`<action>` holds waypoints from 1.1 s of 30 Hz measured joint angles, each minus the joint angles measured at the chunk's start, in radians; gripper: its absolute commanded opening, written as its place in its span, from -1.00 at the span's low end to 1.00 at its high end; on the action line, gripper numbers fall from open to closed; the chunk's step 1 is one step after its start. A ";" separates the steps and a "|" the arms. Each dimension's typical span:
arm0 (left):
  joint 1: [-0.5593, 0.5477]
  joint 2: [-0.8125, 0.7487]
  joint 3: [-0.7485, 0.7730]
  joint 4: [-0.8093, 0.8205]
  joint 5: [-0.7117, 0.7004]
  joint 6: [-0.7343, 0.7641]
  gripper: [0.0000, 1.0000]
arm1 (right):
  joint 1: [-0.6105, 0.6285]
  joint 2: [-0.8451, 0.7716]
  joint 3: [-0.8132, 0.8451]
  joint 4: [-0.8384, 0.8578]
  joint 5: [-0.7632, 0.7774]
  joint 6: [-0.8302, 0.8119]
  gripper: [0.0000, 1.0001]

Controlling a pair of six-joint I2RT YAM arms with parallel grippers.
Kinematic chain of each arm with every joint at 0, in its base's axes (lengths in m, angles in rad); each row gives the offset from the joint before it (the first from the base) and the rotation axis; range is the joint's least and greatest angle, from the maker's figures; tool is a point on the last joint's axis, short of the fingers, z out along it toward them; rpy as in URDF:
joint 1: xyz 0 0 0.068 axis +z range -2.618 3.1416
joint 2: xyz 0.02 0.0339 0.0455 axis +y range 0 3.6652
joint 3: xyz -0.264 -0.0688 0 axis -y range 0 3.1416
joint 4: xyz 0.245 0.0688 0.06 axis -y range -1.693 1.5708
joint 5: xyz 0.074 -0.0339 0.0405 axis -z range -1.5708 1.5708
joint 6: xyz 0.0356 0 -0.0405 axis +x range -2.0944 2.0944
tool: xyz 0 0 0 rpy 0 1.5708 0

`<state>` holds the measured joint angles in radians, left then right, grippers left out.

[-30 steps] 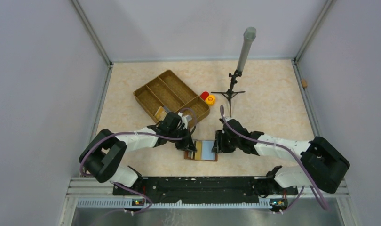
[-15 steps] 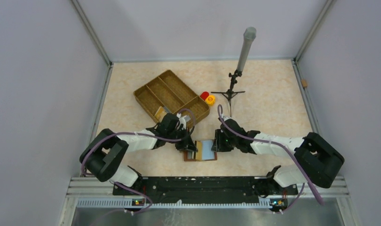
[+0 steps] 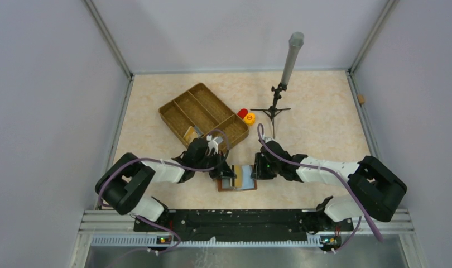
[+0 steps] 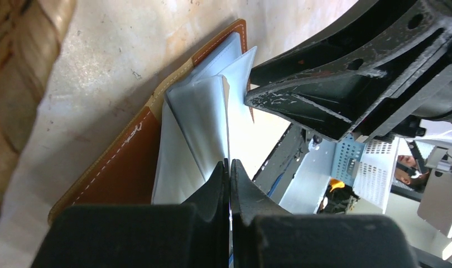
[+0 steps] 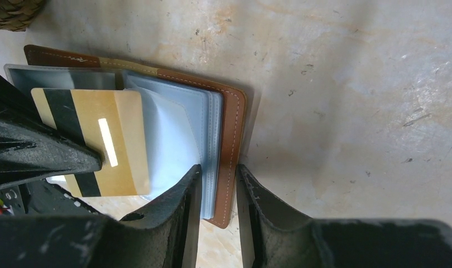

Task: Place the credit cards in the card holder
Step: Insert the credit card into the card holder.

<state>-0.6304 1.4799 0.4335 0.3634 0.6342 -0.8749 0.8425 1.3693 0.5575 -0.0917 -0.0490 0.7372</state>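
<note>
The card holder (image 5: 232, 134) lies open on the bench (image 3: 324, 111), close to its near edge and about midway between the two arms. It sits just near of the near right corner of the wicker tray (image 3: 179, 96). Its brown cover lies flat underneath, and the clear plastic sleeves fan up from it.

The left fingers (image 4: 212, 190) reach in from the left, pressed together on a thin sheet that the left wrist view shows edge-on. The right wrist view shows this is the gold card (image 5: 109, 139). The card has a dark stripe along one side and a small pale bar in the middle. It lies across the left part of the sleeves, and the middle of its left edge is hidden under a left finger. Whether any of it sits inside a sleeve cannot be told.

The right fingers (image 5: 179, 206) come in from the right and straddle the card holder's right edge. One finger is over the sleeves and the other is outside the stitched brown rim. They stand only slightly apart and are closing on that edge between them.

A red cap (image 3: 242, 112) and an orange cap (image 3: 249, 118) touch each other just right of the tray. Just right of the caps stands a small black tripod (image 3: 274, 110) carrying a grey tube (image 3: 291, 56).
</note>
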 measured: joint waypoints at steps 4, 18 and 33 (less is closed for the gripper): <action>0.000 0.000 -0.041 0.106 -0.008 -0.051 -1.00 | 0.000 0.000 0.000 -0.001 0.001 0.000 -0.46; 0.000 0.015 -0.047 0.151 -0.031 -0.080 -0.47 | 0.000 0.000 0.000 -0.002 0.003 0.008 -0.46; -0.032 -0.067 0.049 -0.241 -0.150 0.008 0.09 | 0.002 -0.007 0.000 -0.006 0.009 0.008 -0.46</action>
<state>-0.6628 1.4132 0.4828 0.1223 0.4847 -0.8665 0.8448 1.3624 0.5575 -0.0982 -0.0399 0.7448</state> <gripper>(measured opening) 0.533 0.272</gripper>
